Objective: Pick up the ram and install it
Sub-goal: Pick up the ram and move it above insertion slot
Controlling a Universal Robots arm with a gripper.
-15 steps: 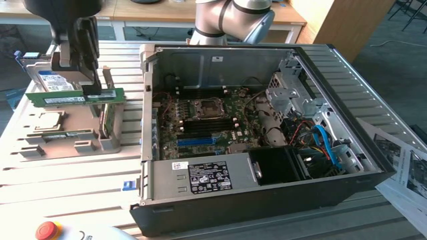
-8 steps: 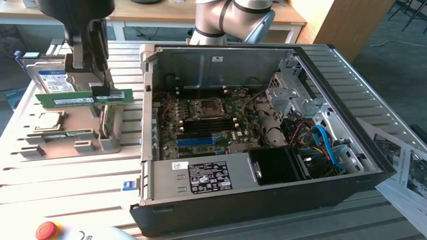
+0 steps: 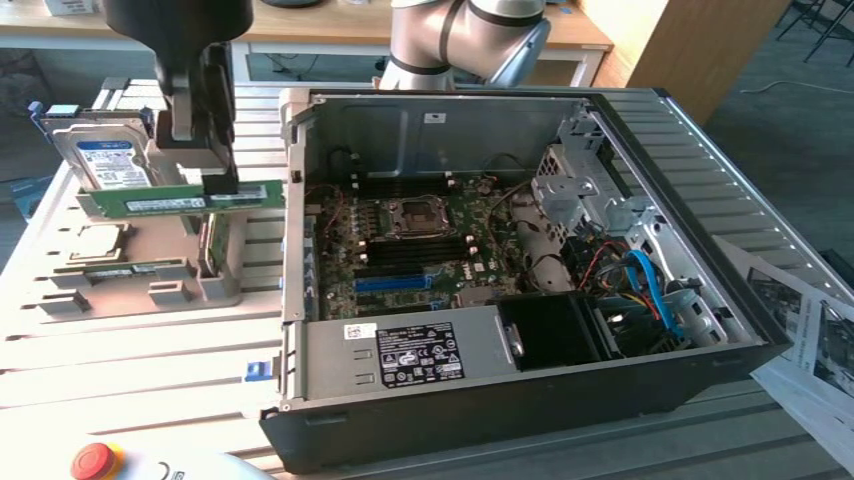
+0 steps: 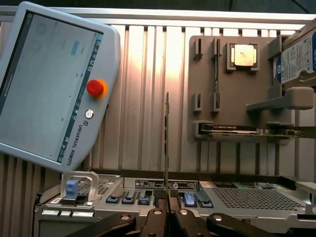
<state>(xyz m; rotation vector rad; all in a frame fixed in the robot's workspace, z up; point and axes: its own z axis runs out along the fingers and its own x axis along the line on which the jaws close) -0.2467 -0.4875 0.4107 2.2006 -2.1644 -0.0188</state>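
The ram (image 3: 180, 201), a long green stick with a white label, hangs level in the air above the grey parts holder (image 3: 140, 290), to the exterior view's left of the open computer case (image 3: 534, 380). My gripper (image 3: 222, 186) is shut on the ram's end nearest the case. In the wrist view the ram (image 4: 167, 143) shows edge-on as a thin line rising from my shut gripper (image 4: 168, 215). The motherboard's black and blue memory slots (image 3: 398, 268) lie inside the case, apart from the ram.
On the holder stand a silver hard drive (image 3: 107, 155) and a square CPU chip (image 3: 100, 240). A second stick (image 4: 232, 129) lies in the holder. A teach pendant (image 4: 54, 84) with a red stop button (image 3: 96, 460) rests nearby. Papers (image 3: 807, 340) lie beside the case.
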